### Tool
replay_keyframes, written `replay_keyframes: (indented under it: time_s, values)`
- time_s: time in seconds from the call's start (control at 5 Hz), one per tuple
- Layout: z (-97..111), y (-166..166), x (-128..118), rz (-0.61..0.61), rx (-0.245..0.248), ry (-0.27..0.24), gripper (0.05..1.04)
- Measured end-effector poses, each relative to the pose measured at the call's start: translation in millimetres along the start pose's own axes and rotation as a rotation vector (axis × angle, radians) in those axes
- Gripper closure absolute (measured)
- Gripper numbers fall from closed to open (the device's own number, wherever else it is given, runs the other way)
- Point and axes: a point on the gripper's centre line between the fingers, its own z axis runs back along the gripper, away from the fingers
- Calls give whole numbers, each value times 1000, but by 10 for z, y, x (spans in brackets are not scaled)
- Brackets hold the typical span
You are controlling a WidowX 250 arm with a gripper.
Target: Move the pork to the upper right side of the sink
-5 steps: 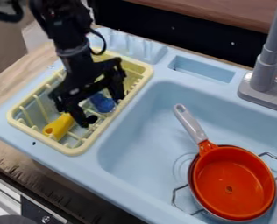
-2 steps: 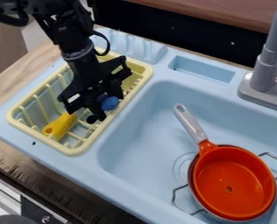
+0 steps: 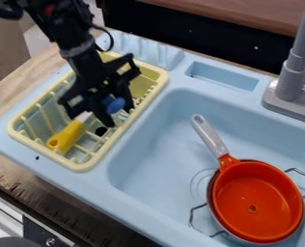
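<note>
The black gripper [image 3: 115, 112] hangs low over the pale yellow dish rack [image 3: 156, 77], left of the light blue sink [image 3: 148, 149]. A rounded blue thing [image 3: 116, 105] is right at the gripper, partly covered by it; whether it is held I cannot tell. Beside it, to the lower left, a yellow handle [image 3: 66, 137] with a pale end lies in the rack. I cannot make out which thing is the pork; the arm hides part of the rack.
An orange pan [image 3: 255, 200] with a grey handle [image 3: 209, 136] rests in a metal pot with wire handles in the sink's lower right. The grey faucet [image 3: 292, 77] rises at the upper right. A shallow recess [image 3: 223, 76] lies in the sink's back rim.
The gripper first moved right within the rack area, then slightly up and left. The blue thing has shifted likewise. The yellow handle and orange pan have stayed in place.
</note>
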Motion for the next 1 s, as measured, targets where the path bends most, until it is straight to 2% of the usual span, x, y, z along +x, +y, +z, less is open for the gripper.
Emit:
replay_keyframes:
  time_s: [0.4,0.6,0.8,1.0]
  values:
    - [274,-140,-176,-12,7,9,698]
    - [363,-331,-241,3,-5,5,698]
    - [363,-567,-315,-5,4,4,698]
    - [345,-813,-382,79,-18,-54,698]
